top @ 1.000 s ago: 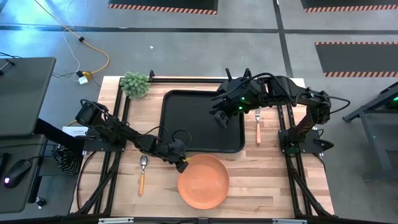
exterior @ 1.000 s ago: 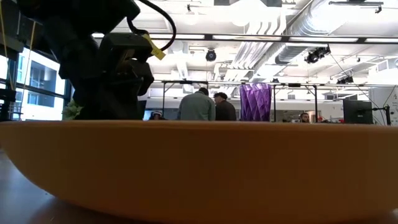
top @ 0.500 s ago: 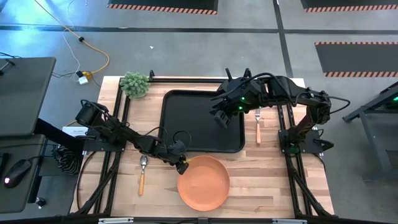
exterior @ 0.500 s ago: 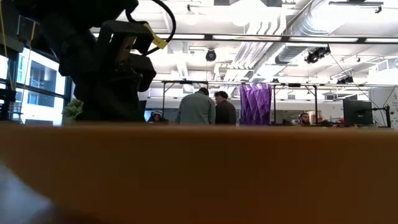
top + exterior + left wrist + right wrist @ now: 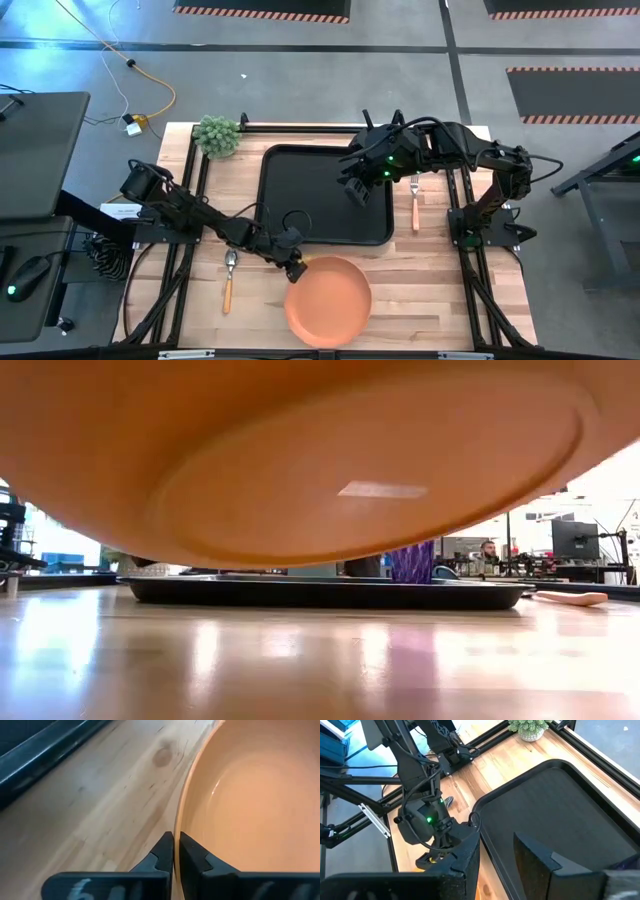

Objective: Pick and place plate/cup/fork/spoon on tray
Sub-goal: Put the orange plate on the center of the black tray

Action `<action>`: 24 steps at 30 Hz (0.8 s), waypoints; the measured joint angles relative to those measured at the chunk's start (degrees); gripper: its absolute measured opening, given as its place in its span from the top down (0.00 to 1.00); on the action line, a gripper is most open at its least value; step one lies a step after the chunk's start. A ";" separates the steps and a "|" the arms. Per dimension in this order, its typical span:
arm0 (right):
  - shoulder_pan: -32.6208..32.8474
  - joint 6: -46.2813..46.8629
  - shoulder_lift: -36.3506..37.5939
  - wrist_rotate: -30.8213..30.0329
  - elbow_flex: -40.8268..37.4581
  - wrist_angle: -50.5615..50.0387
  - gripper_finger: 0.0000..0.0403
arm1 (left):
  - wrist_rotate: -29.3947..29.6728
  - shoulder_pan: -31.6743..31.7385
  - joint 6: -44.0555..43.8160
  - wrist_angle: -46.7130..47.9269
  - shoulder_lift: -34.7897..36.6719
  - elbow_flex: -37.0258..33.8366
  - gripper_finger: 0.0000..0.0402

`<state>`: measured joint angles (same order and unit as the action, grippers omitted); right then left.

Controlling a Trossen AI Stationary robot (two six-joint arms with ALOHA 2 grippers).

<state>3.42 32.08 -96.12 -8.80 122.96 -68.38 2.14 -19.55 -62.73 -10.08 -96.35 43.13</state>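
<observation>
Tray [image 5: 322,195] holds cup [image 5: 412,561]; left gripper [image 5: 296,268] pinches plate [image 5: 328,301] rim.

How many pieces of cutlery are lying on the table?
2. The spoon lies on the wood left of the tray, by the left arm. The fork lies right of the tray. None looks hidden.

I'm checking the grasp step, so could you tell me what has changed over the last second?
The left gripper closed on the plate's rim and tipped it up: in the low view its underside now hangs clear of the table. The right gripper stayed over the tray; spoon and fork unmoved.
</observation>
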 joint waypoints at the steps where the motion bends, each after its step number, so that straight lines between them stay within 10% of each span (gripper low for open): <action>1: 0.00 0.00 0.00 0.01 0.00 0.00 0.73 | -0.10 0.00 0.01 -0.04 0.27 0.22 0.99; 24: 0.00 0.66 0.00 -0.02 -0.02 0.51 0.73 | 0.43 12.07 13.71 20.67 11.12 4.40 0.99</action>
<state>3.42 32.74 -96.12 -8.82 122.93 -67.88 2.57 -7.48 -49.02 10.59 -85.23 47.53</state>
